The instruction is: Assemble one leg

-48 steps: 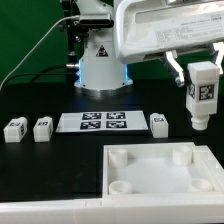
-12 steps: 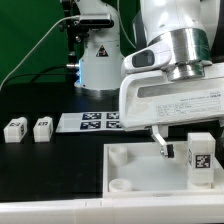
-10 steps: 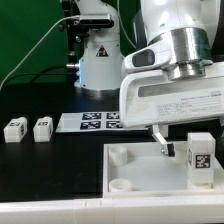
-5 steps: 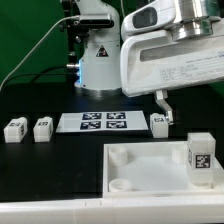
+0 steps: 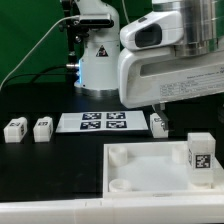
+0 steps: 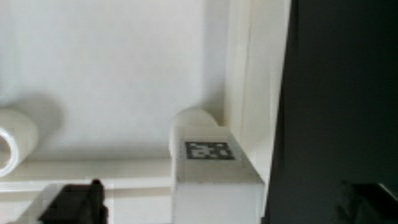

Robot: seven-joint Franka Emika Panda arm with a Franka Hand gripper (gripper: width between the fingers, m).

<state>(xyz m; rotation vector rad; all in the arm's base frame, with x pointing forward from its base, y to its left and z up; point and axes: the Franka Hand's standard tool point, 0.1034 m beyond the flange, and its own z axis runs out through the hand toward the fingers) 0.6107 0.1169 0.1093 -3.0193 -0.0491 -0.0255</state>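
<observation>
Your fingers (image 6: 71, 205) are spread wide and holding nothing. In the wrist view the two dark tips sit far apart with the leg (image 5: 200, 159) down between them, and neither tip touches it. The leg stands upright on the white plate (image 5: 150, 168), right against the plate's raised rim on the exterior view's right, with its tag facing the exterior camera. From the wrist you look down on its blank top, with a tag showing on its side, and one round socket (image 6: 15, 135) lies off to the side, well apart from it. You can't tell from either view how deep the leg sits in its own corner.

The arm's big white hand (image 5: 170, 72) hangs above and behind the plate, clear of the leg. Two spare legs (image 5: 14, 128) (image 5: 42, 128) wait side by side on the black bench (image 5: 30, 160) at the exterior view's left. A third (image 5: 159, 124) sits just beside the marker board (image 5: 92, 121), partly hidden by the hand.
</observation>
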